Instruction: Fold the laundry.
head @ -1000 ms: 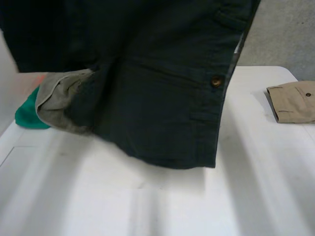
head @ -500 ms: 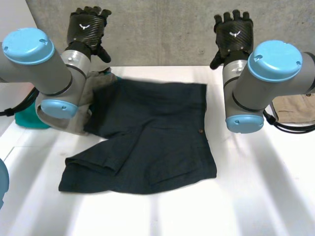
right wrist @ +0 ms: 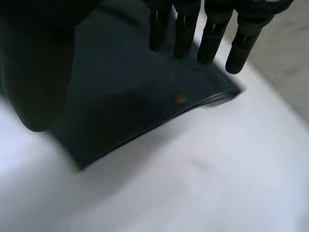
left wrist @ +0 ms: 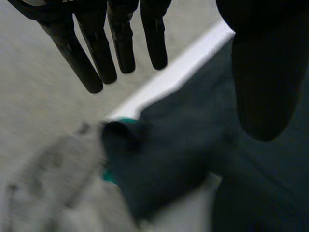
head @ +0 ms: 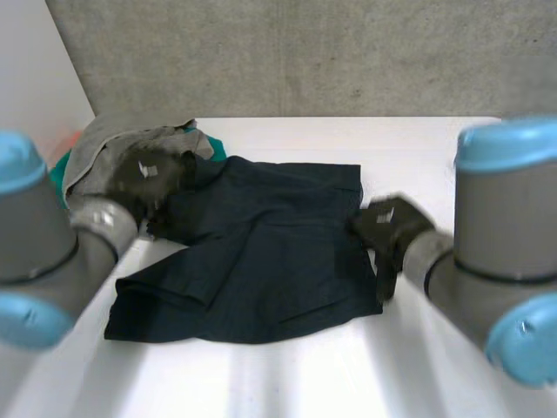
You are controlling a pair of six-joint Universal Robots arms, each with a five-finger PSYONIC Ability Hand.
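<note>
The left arm (head: pixel 39 248) reaches forward and low, its grey joint and light-blue cap near the camera. It ends in the left hand (head: pixel 144 178), turned back upward. In the left wrist view its fingers (left wrist: pixel 96 53) run out straight and slightly apart, and the thumb (left wrist: pixel 263 82) stands wide to one side of them, leaving a broad gap. The right arm (head: pixel 505 248) mirrors this pose, and the right hand (head: pixel 387 222) is also low. Its fingers (right wrist: pixel 207 36) point straight ahead side by side, the thumb (right wrist: pixel 43 72) well apart from them, relaxed and uncurled.
</note>
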